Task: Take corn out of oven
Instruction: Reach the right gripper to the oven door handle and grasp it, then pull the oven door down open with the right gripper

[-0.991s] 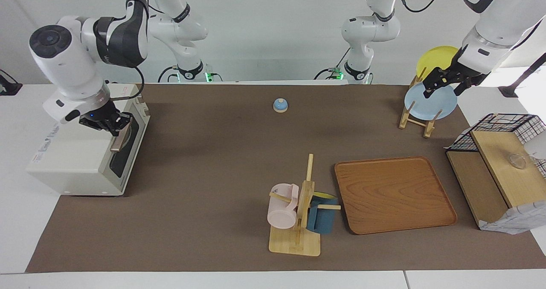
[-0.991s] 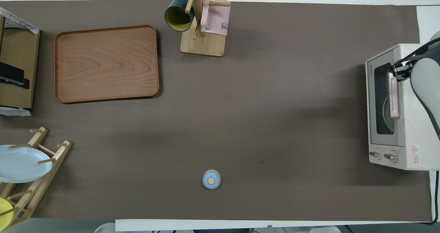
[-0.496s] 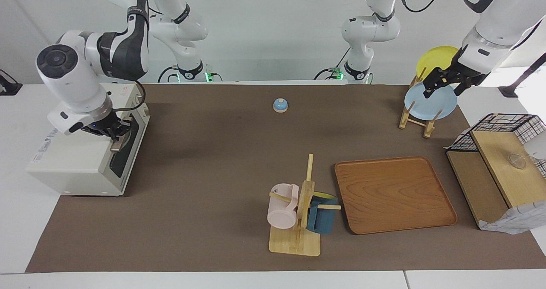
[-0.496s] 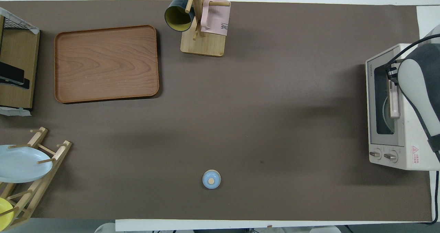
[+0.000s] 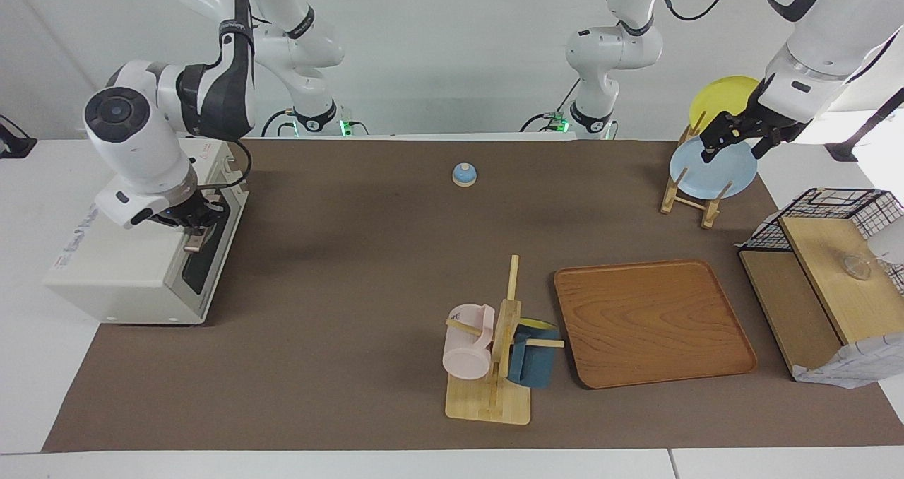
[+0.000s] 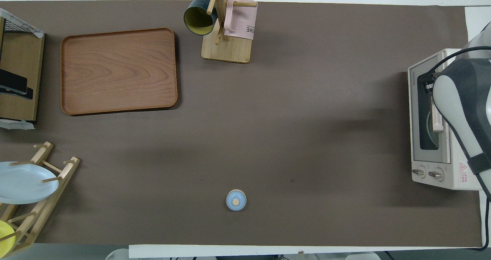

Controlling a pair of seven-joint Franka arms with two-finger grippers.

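The cream-white oven (image 5: 120,267) stands at the right arm's end of the table with its dark glass door shut; it also shows in the overhead view (image 6: 433,171). The corn is hidden. My right gripper (image 5: 196,225) is at the top of the door, right at the tan bar handle (image 5: 192,242). In the overhead view the right arm covers only the far end of the handle (image 6: 436,118). My left gripper (image 5: 731,138) is open and empty, and it waits over the plate rack (image 5: 688,196).
The rack holds a light blue plate (image 5: 713,172) and a yellow plate (image 5: 720,94). A blue bell (image 5: 464,174) sits mid-table near the robots. A mug tree (image 5: 494,352), a wooden tray (image 5: 653,321) and a wire-and-wood rack (image 5: 826,267) stand farther out.
My right gripper was already at the oven's door handle, and it has come down a little. The door stays shut. The left arm has not moved.
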